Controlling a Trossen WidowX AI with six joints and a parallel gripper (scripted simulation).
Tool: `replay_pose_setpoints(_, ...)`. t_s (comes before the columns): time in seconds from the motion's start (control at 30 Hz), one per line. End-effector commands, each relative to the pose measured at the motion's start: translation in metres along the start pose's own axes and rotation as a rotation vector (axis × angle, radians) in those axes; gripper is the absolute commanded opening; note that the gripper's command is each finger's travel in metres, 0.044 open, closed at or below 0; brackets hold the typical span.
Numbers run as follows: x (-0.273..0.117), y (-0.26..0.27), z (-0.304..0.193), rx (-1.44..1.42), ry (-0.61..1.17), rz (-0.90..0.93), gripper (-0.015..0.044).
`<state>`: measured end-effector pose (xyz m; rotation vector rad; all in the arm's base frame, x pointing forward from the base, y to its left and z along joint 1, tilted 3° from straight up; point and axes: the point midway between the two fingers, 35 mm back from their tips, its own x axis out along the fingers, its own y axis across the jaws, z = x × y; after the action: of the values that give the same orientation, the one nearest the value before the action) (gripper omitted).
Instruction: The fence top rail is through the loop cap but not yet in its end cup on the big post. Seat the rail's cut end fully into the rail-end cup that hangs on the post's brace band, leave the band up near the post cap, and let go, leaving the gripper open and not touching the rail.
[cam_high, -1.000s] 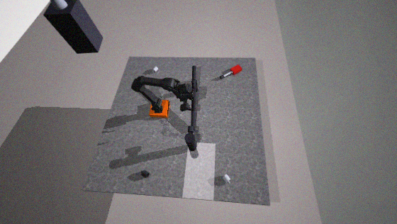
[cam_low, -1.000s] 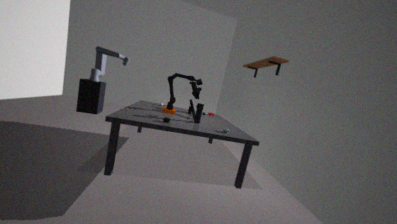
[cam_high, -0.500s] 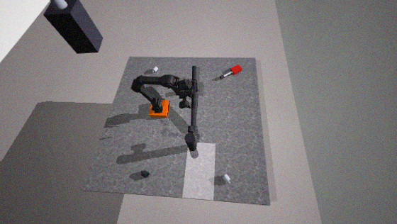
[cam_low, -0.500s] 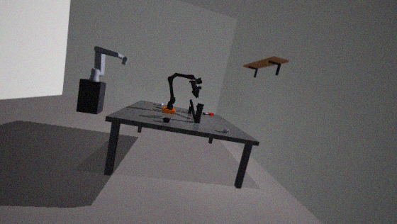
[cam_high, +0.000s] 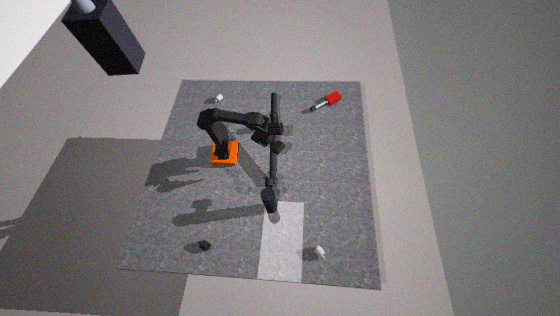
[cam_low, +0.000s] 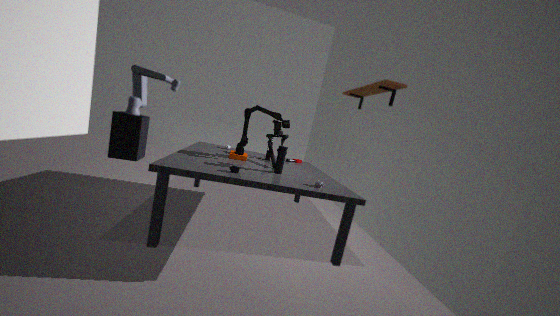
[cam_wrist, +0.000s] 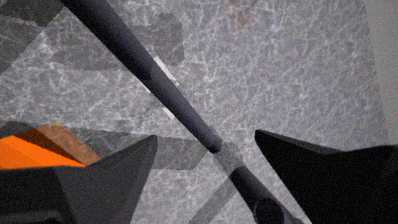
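The dark rail (cam_high: 273, 161) (cam_low: 273, 157) (cam_wrist: 175, 101) slants down toward the upright big post (cam_high: 269, 200) (cam_low: 281, 160) (cam_wrist: 247, 185). In the wrist view its cut end is free, with a gap before the post. The round cup mouth (cam_wrist: 268, 210) shows on the post at the lower edge; the band's exact height is unclear. My gripper (cam_high: 276, 138) (cam_wrist: 207, 136) is open and empty. It is over the rail, well back from the big post; the rail passes between the fingertips in the wrist view, but its distance below them is unclear. The loop cap cannot be made out.
A red-handled tool (cam_high: 332, 98) lies at the far right. Small white pieces (cam_high: 219, 97) (cam_high: 320, 251) and a small dark piece (cam_high: 204, 245) lie on the table. A pale strip (cam_high: 282, 245) runs beside the big post. The orange base (cam_high: 231, 160) is left of the rail.
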<state>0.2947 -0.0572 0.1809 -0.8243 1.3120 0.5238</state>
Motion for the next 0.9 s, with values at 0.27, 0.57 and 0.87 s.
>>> replay_pose_setpoints(0.27,0.039,0.006,0.006,-0.632,0.017,0.184,0.0440)
replay_pose_setpoints(0.57,0.057,0.008,0.005,-0.632,0.017,0.184,0.0440)
replay_pose_setpoints(0.87,0.080,0.013,0.003,-0.632,0.018,0.184,0.0440)
